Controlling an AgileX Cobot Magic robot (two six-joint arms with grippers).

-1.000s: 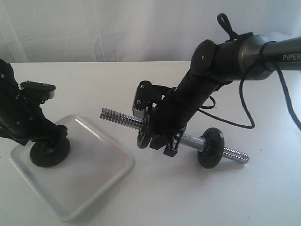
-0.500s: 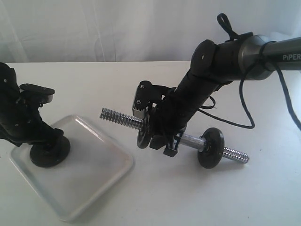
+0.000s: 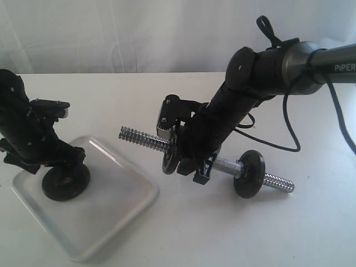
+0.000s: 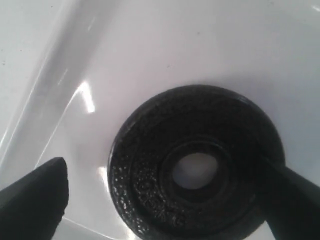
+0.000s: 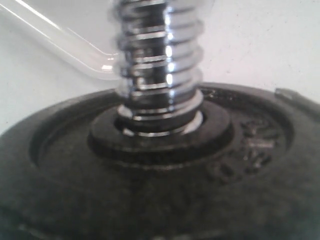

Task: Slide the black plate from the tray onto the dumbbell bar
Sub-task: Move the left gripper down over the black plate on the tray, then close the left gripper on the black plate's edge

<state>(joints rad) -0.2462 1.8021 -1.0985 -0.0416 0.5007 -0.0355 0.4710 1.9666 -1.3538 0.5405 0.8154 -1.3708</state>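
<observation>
The black plate (image 3: 67,181) (image 4: 150,165) lies flat on the white tray (image 3: 122,206) (image 4: 150,50) near its far left corner. My left gripper (image 3: 61,166) (image 4: 165,200) is open and low over it, one finger on each side. One finger touches the plate's rim and the other stands apart from it. The dumbbell bar (image 3: 142,137) (image 5: 157,65) is tilted, with its left threaded end raised. My right gripper (image 3: 201,167) is shut on its middle. One black disc (image 3: 171,156) (image 5: 160,190) sits beside the gripper and another (image 3: 248,174) rests on the table. The right wrist view shows no fingers.
A black cable (image 3: 289,128) loops on the table behind the right arm. The tray's rim (image 5: 60,45) shows beyond the bar's threaded end. White table all round, white curtain behind.
The left gripper has swung to the right over the tray, and the black plate has shifted a little right with it. The right arm and bar have not moved.
</observation>
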